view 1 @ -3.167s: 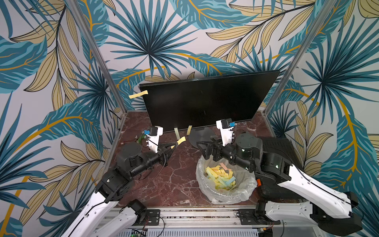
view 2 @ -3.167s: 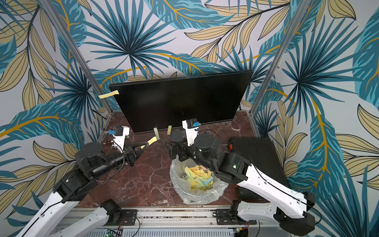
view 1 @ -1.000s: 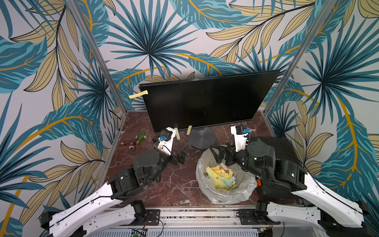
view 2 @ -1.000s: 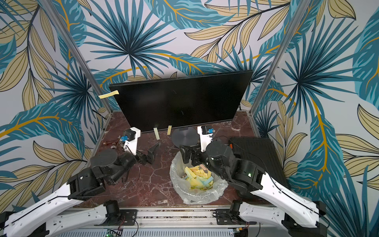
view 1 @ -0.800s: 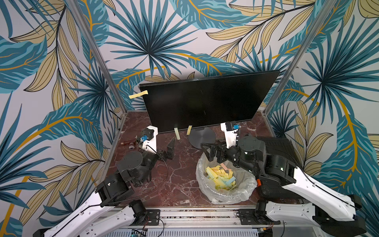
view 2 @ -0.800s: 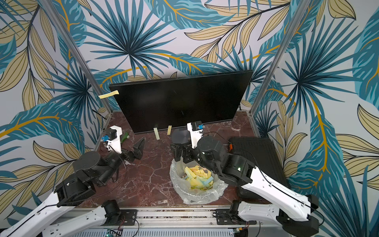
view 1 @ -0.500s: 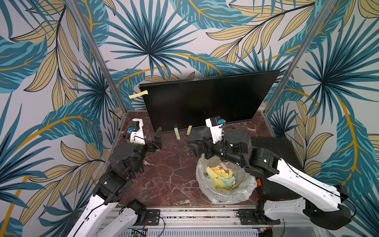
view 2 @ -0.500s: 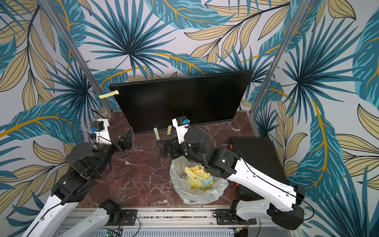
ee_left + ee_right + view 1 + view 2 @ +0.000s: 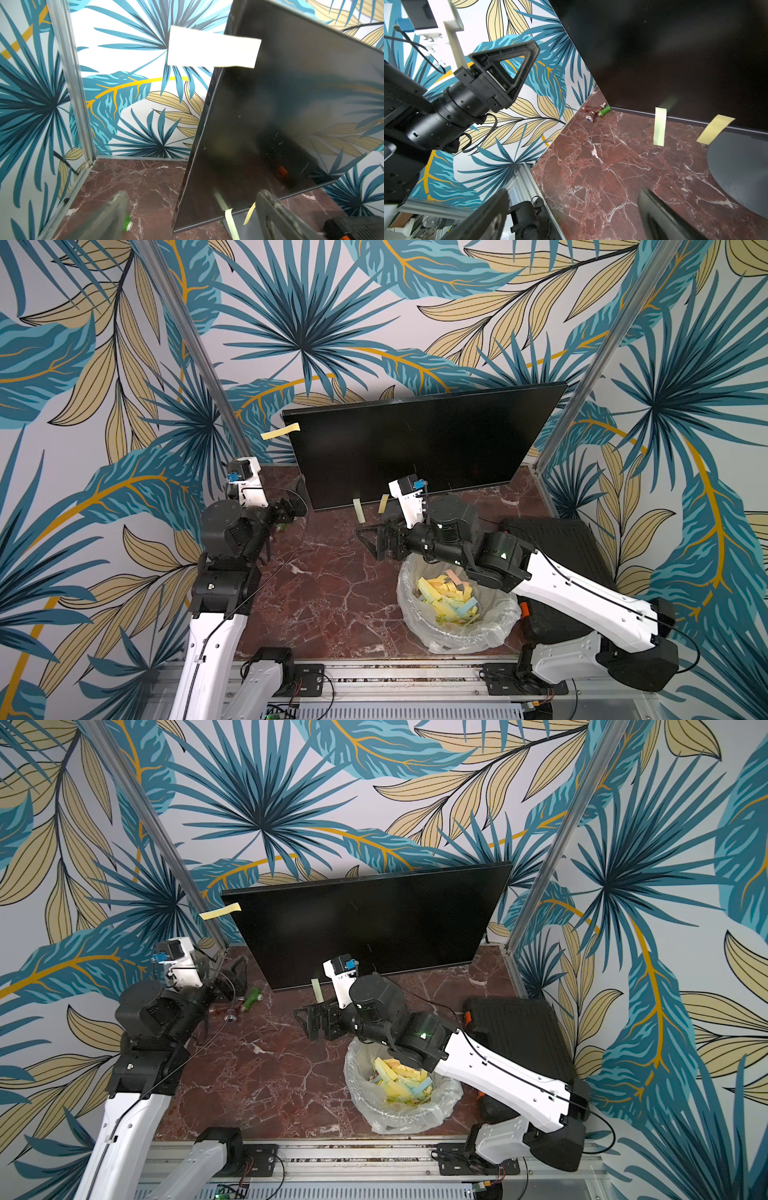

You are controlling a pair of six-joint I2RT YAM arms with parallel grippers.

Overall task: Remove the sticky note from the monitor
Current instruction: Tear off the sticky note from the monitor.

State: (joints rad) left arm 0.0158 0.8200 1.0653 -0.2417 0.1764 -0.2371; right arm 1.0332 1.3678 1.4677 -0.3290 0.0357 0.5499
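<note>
We see a thin paper note (image 9: 280, 431) on the glossy monitor (image 9: 415, 448) corner. Our left gripper (image 9: 300, 497) and right gripper (image 9: 370, 543) gape wide.

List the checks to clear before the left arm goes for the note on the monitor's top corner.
1. Left end effector open and empty: ok.
2. Corner note stuck on the monitor, free end sticking out past the edge: ok.
3. Note in the left wrist view: ok.
4. Left end effector level with the note: not ok, it is low, beside the middle of the monitor's left edge.
5. Right end effector open, away from that corner: ok.
6. Bin unblocked: ok.
</note>
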